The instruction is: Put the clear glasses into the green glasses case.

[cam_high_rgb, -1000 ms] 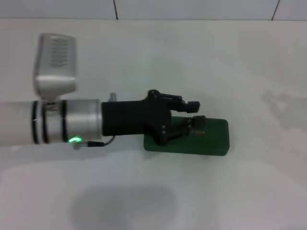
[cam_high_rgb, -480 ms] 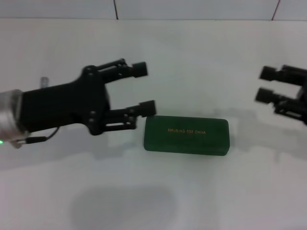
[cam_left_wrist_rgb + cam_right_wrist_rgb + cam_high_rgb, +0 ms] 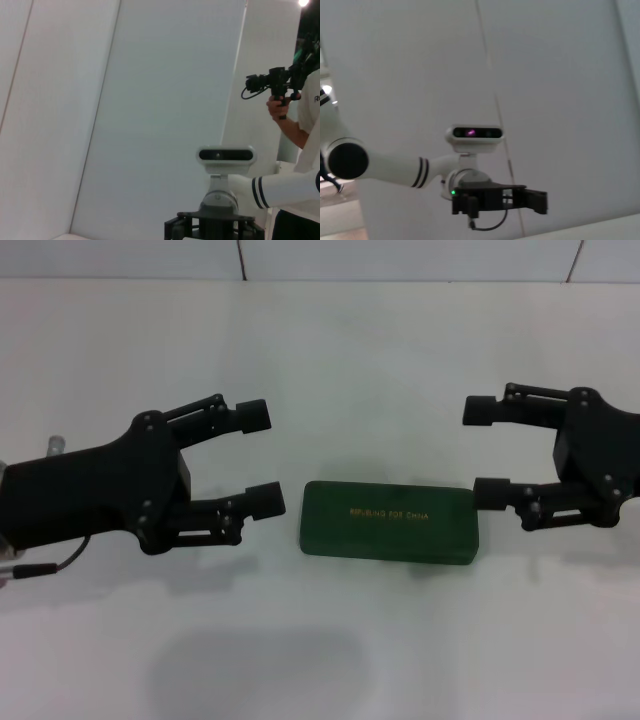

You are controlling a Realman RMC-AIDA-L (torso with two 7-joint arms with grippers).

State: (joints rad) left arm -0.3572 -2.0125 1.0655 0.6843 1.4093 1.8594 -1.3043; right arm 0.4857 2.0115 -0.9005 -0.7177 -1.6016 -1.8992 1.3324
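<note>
The green glasses case (image 3: 388, 521) lies shut and flat on the white table, gold lettering on its lid. My left gripper (image 3: 260, 458) hovers open just off the case's left end, with nothing between its fingers. Off the case's right end my right gripper (image 3: 484, 452) is also open and empty, facing the left one. The clear glasses are out of view in every frame. The right wrist view shows the left gripper (image 3: 530, 200) far off. In the left wrist view the right gripper (image 3: 215, 226) shows.
The white table (image 3: 320, 360) runs back to a tiled wall. A person holding a camera rig (image 3: 280, 90) stands behind the right arm in the left wrist view.
My left gripper has drawn back leftward off the case lid and opened. The right gripper has come in from the right edge to the case's right end.
</note>
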